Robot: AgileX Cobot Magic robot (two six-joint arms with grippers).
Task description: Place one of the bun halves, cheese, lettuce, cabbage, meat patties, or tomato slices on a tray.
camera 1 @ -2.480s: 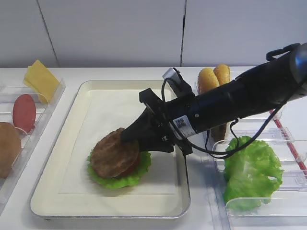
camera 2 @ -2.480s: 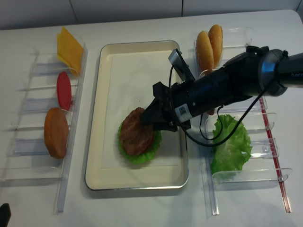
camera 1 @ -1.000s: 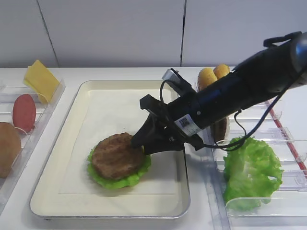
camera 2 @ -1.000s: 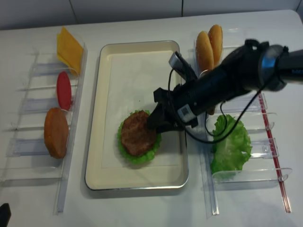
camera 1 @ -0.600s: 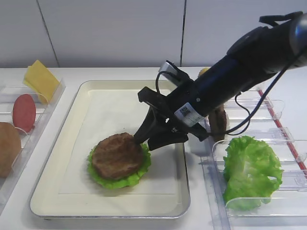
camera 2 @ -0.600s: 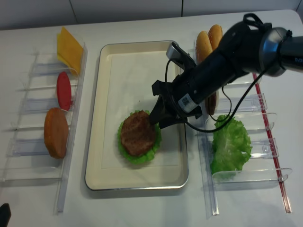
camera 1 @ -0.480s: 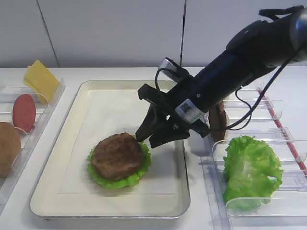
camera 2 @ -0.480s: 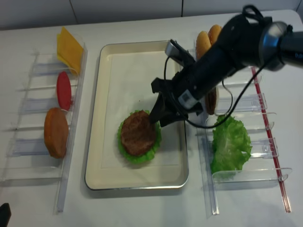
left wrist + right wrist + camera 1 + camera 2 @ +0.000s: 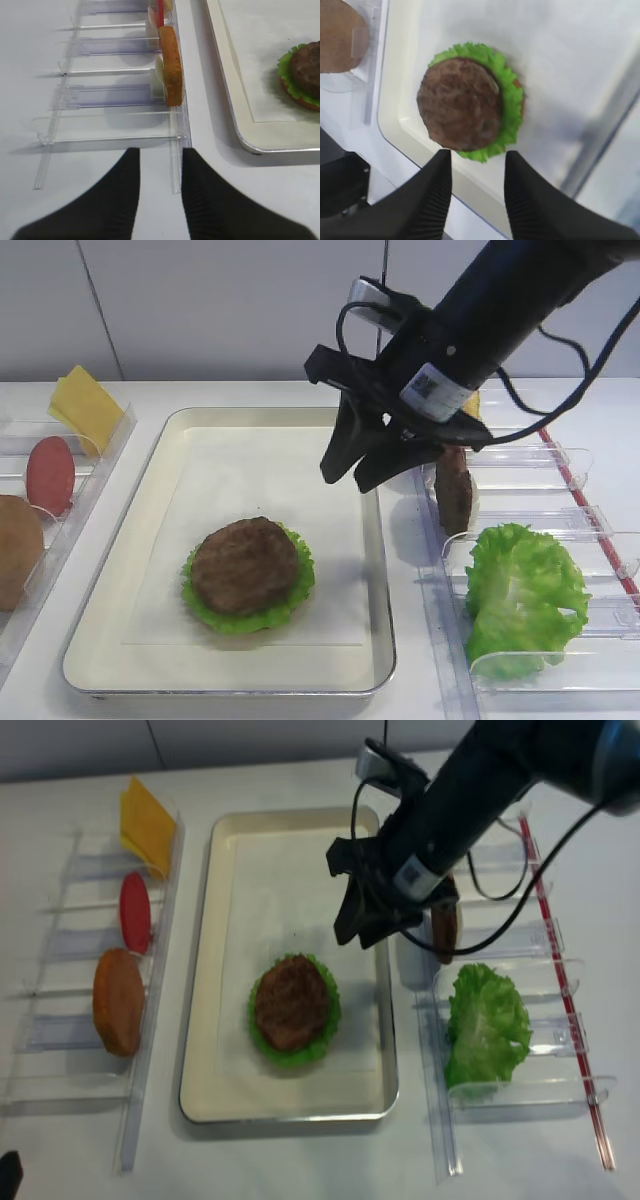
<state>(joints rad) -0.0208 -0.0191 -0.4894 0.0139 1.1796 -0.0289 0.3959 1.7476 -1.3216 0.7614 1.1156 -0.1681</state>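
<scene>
While the left end effector [image 9: 157, 190] hangs low over the white surface [image 9: 100, 200] with its two dark fingers apart and nothing between them, a clear rack [image 9: 60, 490] on the far left holds the cheese [image 9: 85, 405], a tomato slice [image 9: 50, 475] and a bun half [image 9: 18, 550] standing on edge. Right of the rack lies the tray [image 9: 110, 540], and on its paper liner a meat patty [image 9: 245, 565] rests flat on a lettuce leaf [image 9: 290, 600]. Above the tray's right part, the right end effector [image 9: 358, 472] hovers clear of the patty, fingers parted and empty. Farther right, another rack [image 9: 560, 510] holds a second patty [image 9: 455, 490] upright and a big lettuce head [image 9: 525, 595].
</scene>
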